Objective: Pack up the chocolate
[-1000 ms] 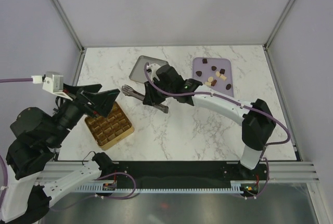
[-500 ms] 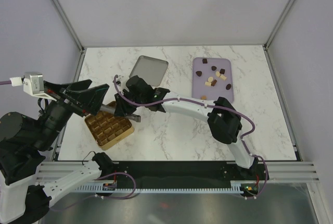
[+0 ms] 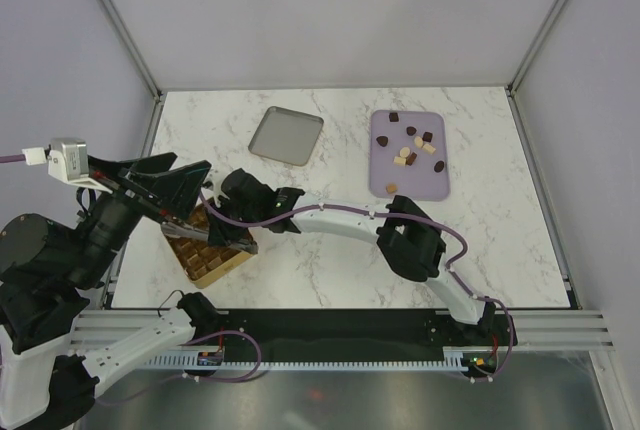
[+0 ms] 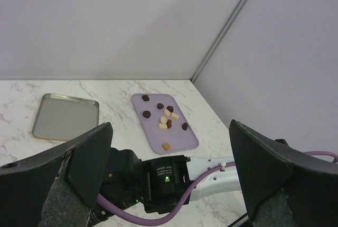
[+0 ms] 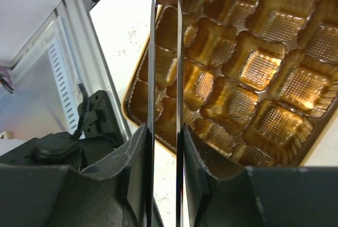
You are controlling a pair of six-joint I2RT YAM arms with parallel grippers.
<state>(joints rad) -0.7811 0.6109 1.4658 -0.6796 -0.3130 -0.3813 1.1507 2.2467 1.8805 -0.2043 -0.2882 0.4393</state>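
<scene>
Several small pieces of chocolate [image 3: 408, 147], dark brown and cream, lie on the lilac tray [image 3: 435, 182] at the back right; the left wrist view shows them [image 4: 165, 118] too. My right gripper [image 3: 226, 218] is shut on thin metal tongs [image 5: 152, 79]. Their two blades reach out over the gold box [image 5: 264, 68], whose grid cells look bare. Whether the tong tips hold a piece cannot be told. My left gripper [image 3: 168, 196] hangs open above the table's left edge, beside the gold box [image 3: 212, 260], with nothing between its fingers.
A flat silver tin [image 3: 287, 135] lies at the back middle of the marble table. The right arm [image 3: 340, 218] stretches leftwards across the middle, its elbow [image 3: 408, 240] near the front. A metal rail [image 3: 340, 335] runs along the near edge.
My right arm has swung left with the tongs, from the table's middle to over the gold box. The left arm drew back to the left early on, then stayed still.
</scene>
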